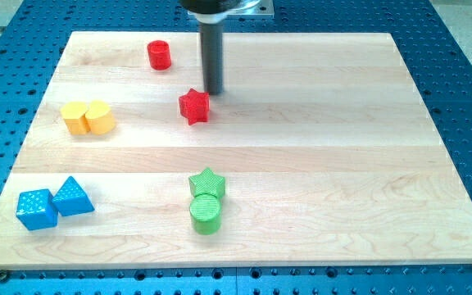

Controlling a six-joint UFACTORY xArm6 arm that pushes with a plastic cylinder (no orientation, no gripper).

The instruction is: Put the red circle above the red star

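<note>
The red circle (160, 55) stands near the view's top, left of centre, on the wooden board (318, 164). The red star (194, 106) lies below it and a little to the right. My tip (213, 91) is at the end of the dark rod, just above and to the right of the red star, close to it but apart. The red circle is to the tip's upper left, well apart.
A yellow pair of blocks (88, 118) sits at the view's left. A blue cube (36, 209) and a blue triangle (73, 197) lie at the bottom left. A green star (207, 183) touches a green circle (206, 214) at bottom centre.
</note>
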